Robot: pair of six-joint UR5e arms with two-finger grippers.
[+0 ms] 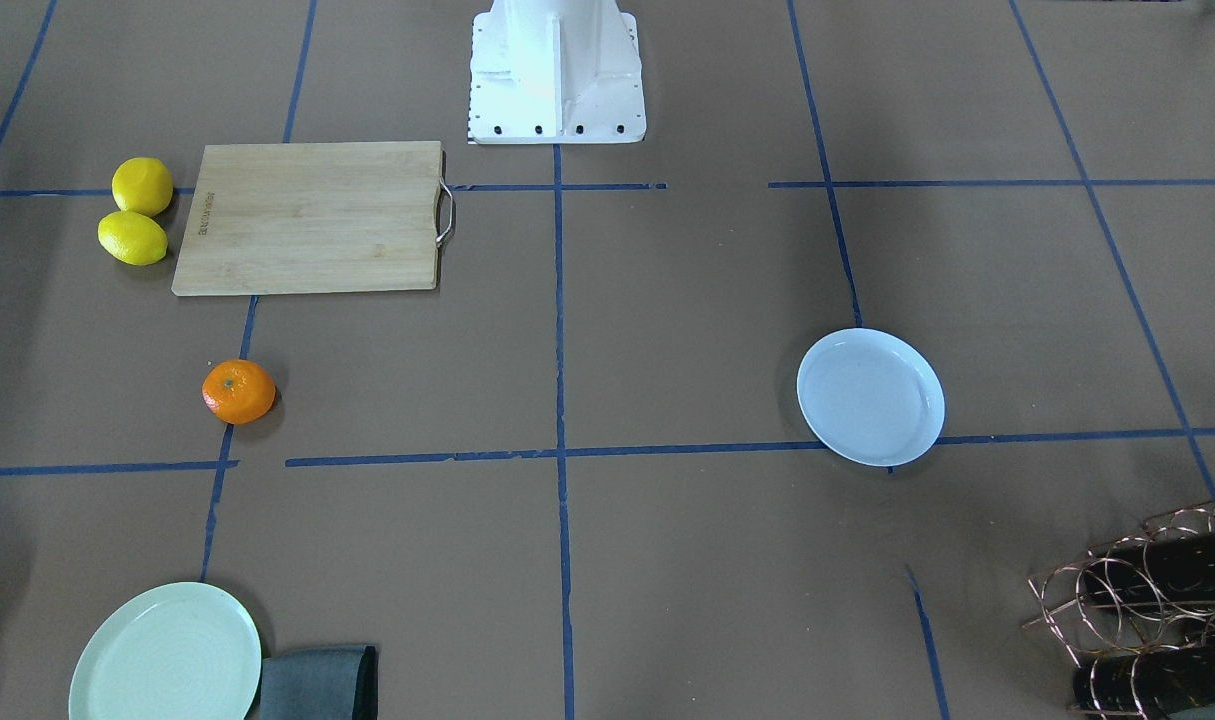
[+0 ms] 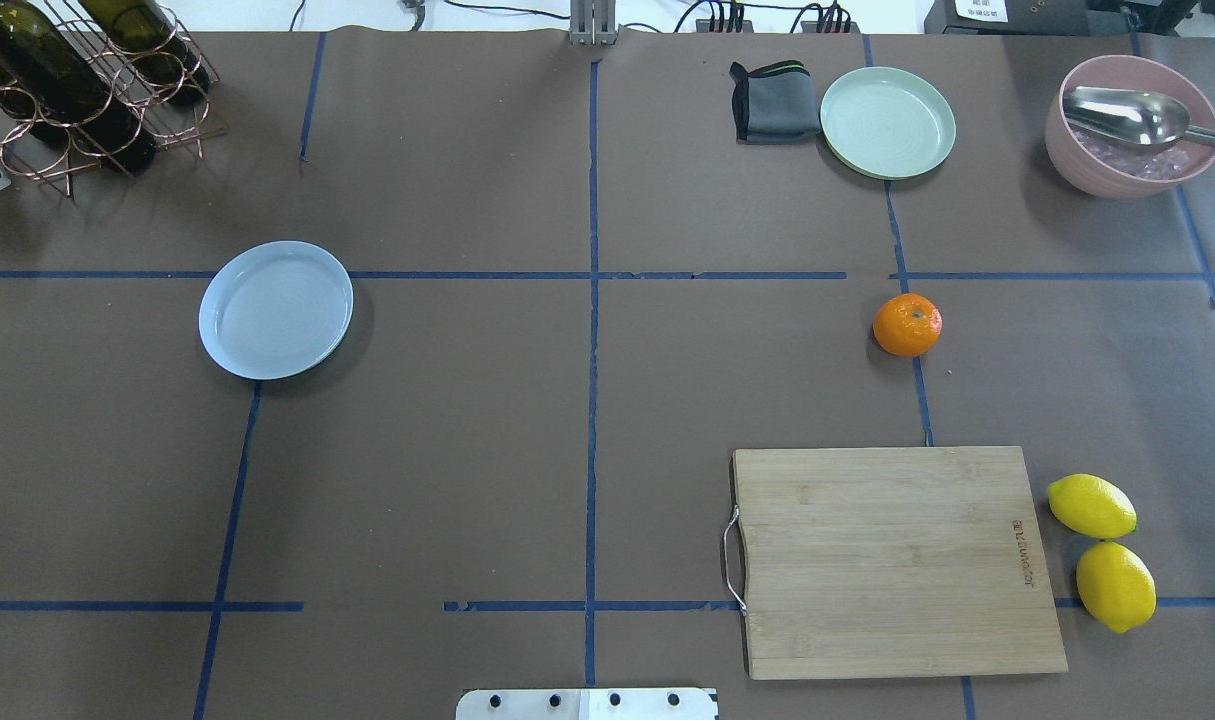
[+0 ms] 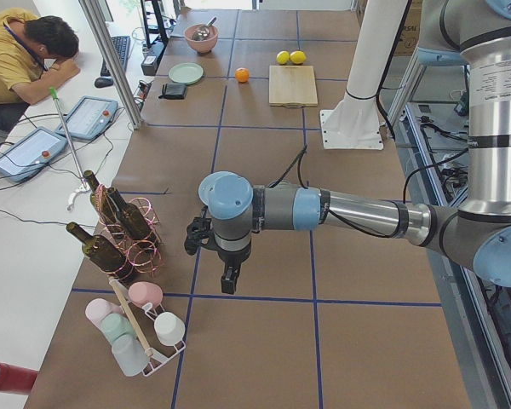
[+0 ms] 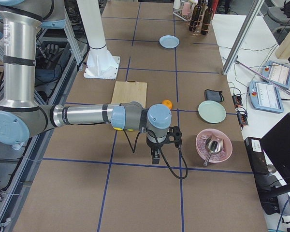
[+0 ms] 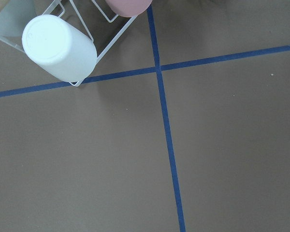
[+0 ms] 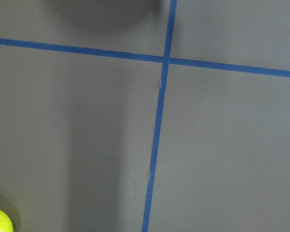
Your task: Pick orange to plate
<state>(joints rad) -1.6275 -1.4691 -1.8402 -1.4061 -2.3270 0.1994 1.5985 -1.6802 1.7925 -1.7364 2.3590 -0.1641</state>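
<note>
The orange (image 2: 907, 324) lies on the brown table on the robot's right side, just beyond the cutting board; it also shows in the front view (image 1: 238, 391) and the right side view (image 4: 167, 104). The pale bluish-white plate (image 2: 275, 309) sits bare on the robot's left side, far from the orange (image 1: 870, 396). My left gripper (image 3: 228, 281) shows only in the left side view, hanging over bare table near the racks. My right gripper (image 4: 155, 157) shows only in the right side view, a little short of the orange. I cannot tell whether either is open or shut.
A wooden cutting board (image 2: 897, 560) lies on the robot's right, with two lemons (image 2: 1102, 550) beside it. A pale green plate (image 2: 887, 122), grey cloth (image 2: 772, 100) and pink bowl with a spoon (image 2: 1127, 125) stand at the far right. A wine rack (image 2: 77, 90) and cup rack (image 3: 136, 332) sit left.
</note>
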